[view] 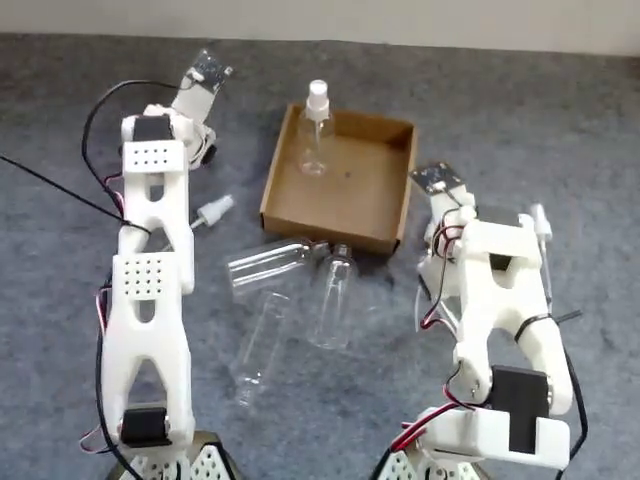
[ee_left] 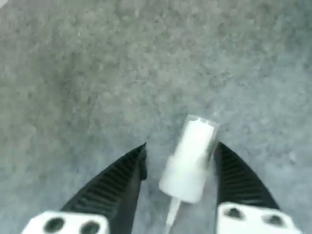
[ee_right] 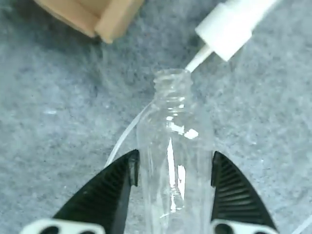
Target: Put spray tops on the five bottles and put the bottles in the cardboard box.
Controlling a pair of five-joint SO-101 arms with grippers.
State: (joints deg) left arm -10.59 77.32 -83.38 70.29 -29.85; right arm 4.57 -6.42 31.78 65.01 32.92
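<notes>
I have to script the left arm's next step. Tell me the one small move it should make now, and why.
Probably close the left jaws on the spray top. It sits between them, close to one jaw with a clear gap to the other, so it does not look gripped yet. The bottle between the right jaws has a bare neck.

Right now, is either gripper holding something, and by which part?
The right gripper seems to clamp a bottle by its body. The left gripper is open around a spray top, not gripping it.
</notes>
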